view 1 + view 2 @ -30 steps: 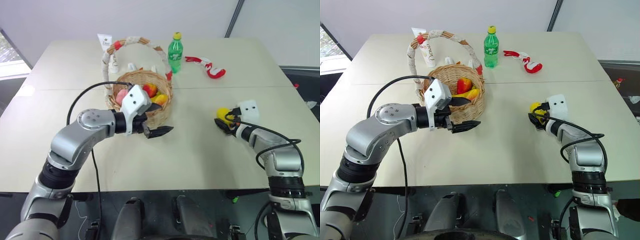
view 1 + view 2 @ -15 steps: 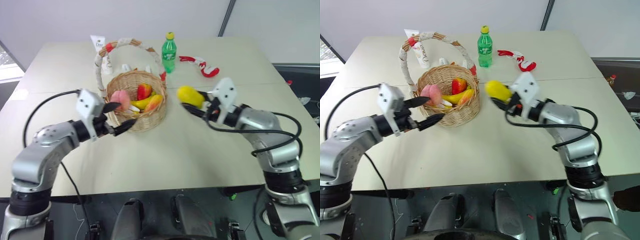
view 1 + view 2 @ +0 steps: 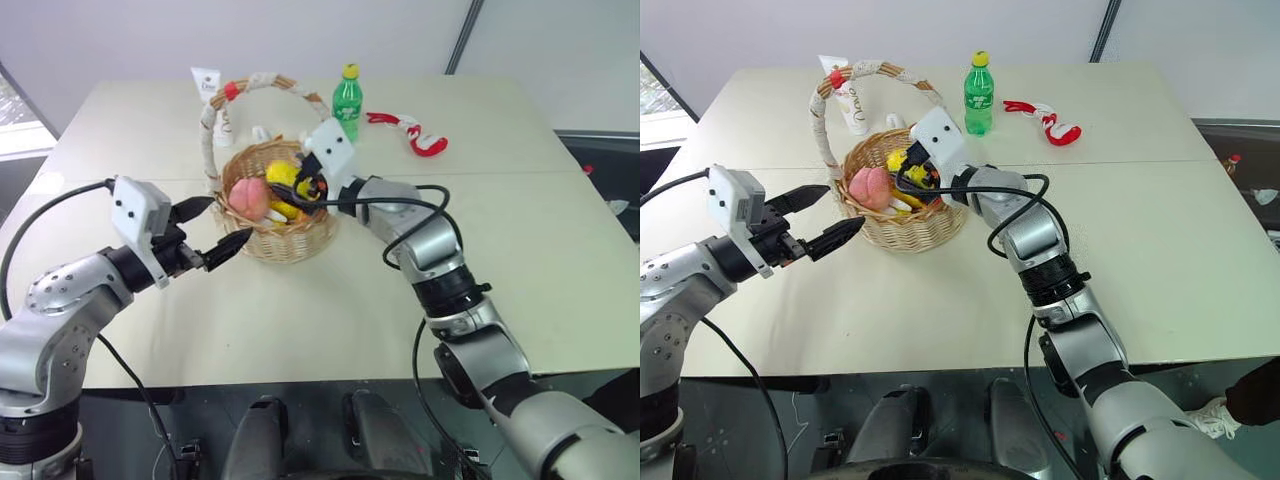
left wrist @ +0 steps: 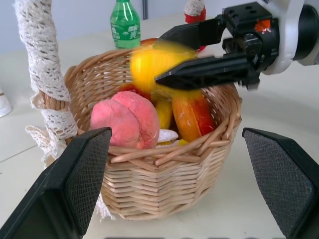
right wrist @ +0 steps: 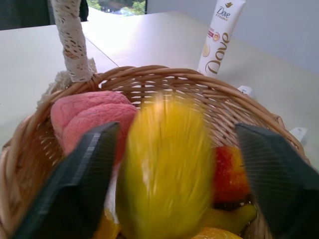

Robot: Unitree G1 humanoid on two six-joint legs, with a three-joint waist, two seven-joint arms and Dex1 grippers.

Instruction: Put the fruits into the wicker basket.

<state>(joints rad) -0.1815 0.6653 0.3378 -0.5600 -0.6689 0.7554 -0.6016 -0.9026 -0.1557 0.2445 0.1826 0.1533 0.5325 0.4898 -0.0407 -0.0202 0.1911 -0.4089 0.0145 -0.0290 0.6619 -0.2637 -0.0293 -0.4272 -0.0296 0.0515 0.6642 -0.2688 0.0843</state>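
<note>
We see the right fingers [image 5: 75, 194] spread over the basket [image 3: 290, 240], the blurred lemon [image 5: 164, 174] seemingly loose between them; left fingers [image 3: 800, 200] spread.

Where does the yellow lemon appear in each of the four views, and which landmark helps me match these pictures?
Left eye view: lemon over the wicker basket, at the right gripper.
Right eye view: lemon above the basket's far side.
Left wrist view: lemon, blurred, between the right gripper's black fingers.
Right wrist view: lemon, blurred, in the centre.
Shared landmark: the pink peach in the basket.
</note>
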